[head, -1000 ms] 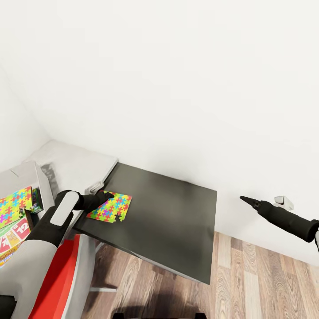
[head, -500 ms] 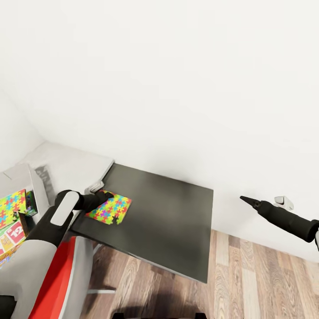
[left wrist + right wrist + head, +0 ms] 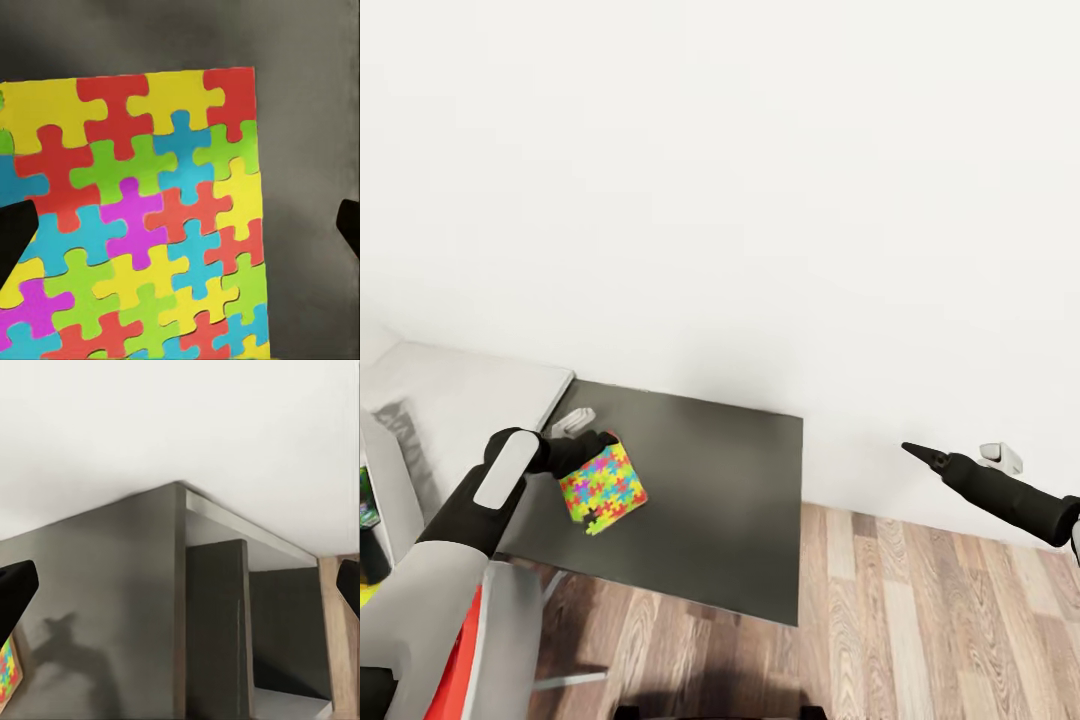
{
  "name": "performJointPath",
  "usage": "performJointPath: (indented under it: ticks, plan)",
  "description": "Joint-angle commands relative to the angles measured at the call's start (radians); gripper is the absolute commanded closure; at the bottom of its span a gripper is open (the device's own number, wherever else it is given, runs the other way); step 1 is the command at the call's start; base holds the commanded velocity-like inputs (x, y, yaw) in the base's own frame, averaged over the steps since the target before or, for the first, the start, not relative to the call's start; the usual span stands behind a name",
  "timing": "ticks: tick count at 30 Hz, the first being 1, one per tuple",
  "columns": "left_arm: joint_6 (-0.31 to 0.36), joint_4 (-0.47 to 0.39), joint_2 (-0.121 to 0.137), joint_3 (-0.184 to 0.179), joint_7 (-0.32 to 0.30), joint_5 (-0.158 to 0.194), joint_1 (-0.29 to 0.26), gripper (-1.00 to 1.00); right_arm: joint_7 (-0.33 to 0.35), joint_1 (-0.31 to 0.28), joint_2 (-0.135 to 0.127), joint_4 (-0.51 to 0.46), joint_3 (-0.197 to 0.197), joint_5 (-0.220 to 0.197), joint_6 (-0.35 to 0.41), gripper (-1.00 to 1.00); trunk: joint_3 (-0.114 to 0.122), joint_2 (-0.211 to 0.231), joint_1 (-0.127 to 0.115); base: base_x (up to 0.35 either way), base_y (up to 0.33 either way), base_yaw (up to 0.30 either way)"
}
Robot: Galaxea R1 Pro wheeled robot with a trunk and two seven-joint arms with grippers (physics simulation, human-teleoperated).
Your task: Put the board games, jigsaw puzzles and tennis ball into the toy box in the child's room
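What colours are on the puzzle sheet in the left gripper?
Yellow, red, blue, green and pink interlocked pieces on the jigsaw puzzle; clearest in the left wrist view.

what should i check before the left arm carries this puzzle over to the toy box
1. Jigsaw puzzle lifted off the dark desk section: ok, it hangs tilted.
2. Left gripper closed on puzzle: cannot tell, contact hidden.
3. Puzzle intact: ok, pieces stay interlocked in the left wrist view.
4. Right gripper out of the way: ok, off beyond the desk.
5. Toy box location: cannot tell.
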Motion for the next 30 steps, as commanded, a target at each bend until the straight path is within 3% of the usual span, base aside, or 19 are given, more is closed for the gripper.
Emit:
performJointPath:
  ticks: [1, 14, 24, 30]
  plan:
    - [-0.004, 0.067, 0.001, -0.003, 0.010, 0.033, 0.000, -1.00, 0.010, -0.001, 0.000, 0.000, -0.001, 0.010, 0.005, -1.00, -0.002, -0.001, 0.001, 0.000, 0.000, -0.270]
    - [-0.003, 0.066, -0.003, -0.002, 0.003, 0.036, -0.001, -1.00, 0.010, -0.001, 0.002, 0.000, 0.000, 0.010, 0.005, -1.00, -0.002, -0.001, 0.001, 0.000, 0.000, -0.105]
    - [0.000, 0.042, 0.002, 0.006, -0.062, 0.036, 0.001, -1.00, 0.010, -0.001, 0.005, 0.000, 0.001, 0.010, 0.005, -1.00, -0.002, -0.001, 0.001, 0.000, 0.000, -0.012]
    - [0.006, -0.005, 0.010, 0.041, -0.082, 0.036, 0.010, -1.00, 0.010, -0.001, 0.006, 0.000, 0.003, 0.010, 0.005, -1.00, -0.002, -0.001, 0.001, 0.000, 0.000, -0.003]
